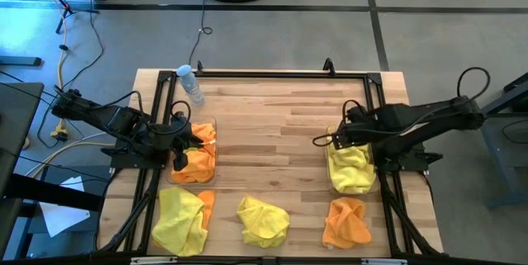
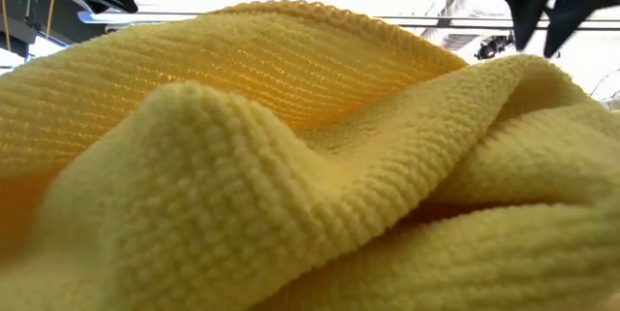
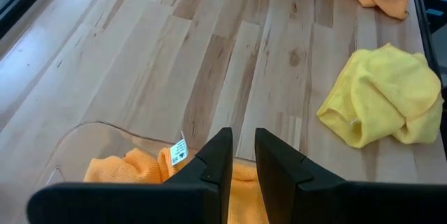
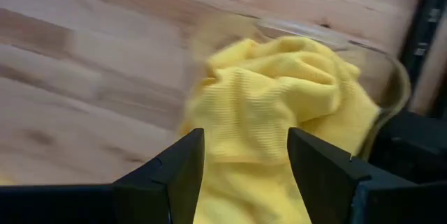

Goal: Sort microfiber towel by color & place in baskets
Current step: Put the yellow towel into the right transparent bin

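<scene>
Yellow towel (image 1: 350,168) sits heaped in the right basket (image 1: 332,184), on the right side of the table; orange towel (image 1: 196,154) fills the left basket (image 1: 213,121). Three piles lie unsorted along the near edge: a yellow towel with orange beneath it at near left (image 1: 180,218), a yellow one at near centre (image 1: 263,220), an orange one at near right (image 1: 346,222). My right gripper (image 4: 241,165) hangs over the right basket, fingers half open and empty. My left gripper (image 3: 237,165) is over the left basket, fingers narrowly parted with nothing visibly held. Risks noted: the yellow heap stands high in its basket and, in my judgement, another cloth may slide over the rim. At near left the two colours overlap, so one pinch could lift both and spoil the sort. A water bottle (image 1: 190,83) stands just beyond the left basket; a careless sweep of my left arm could topple it.
</scene>
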`<state>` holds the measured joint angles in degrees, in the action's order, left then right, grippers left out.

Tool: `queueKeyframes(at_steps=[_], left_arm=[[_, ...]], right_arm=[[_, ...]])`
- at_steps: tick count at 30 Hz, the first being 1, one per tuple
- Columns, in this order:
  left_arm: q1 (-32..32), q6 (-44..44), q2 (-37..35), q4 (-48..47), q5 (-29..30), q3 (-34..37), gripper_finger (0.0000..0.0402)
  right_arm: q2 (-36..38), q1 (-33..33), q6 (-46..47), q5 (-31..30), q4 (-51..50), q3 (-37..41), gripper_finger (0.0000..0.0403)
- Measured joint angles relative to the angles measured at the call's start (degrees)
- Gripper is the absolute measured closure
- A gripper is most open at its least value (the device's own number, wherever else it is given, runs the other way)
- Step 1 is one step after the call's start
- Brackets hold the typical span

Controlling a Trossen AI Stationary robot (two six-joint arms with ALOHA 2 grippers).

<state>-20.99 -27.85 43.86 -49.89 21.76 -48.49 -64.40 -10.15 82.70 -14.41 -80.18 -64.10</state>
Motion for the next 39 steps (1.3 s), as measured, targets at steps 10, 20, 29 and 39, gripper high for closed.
queueKeyframes(at_steps=[10,20,29,39], left_arm=[[0.00,2.59,0.02,-0.06,-0.46,0.00,0.0353],[0.00,4.47,-0.01,-0.43,-0.50,0.00,0.0353],[0.02,4.54,0.02,-0.43,-0.52,0.00,0.0353],[0.00,4.54,-0.01,-0.41,-0.58,0.00,0.0353]], right_arm=[[-3.32,-8.71,12.78,5.92,4.17,-6.18,0.0202],[-17.70,-30.47,39.32,8.76,10.95,-11.32,0.0202],[-30.03,-38.13,45.96,15.65,13.23,-12.23,0.0202],[-34.69,-37.39,44.02,7.54,31.08,-12.25,0.0202]])
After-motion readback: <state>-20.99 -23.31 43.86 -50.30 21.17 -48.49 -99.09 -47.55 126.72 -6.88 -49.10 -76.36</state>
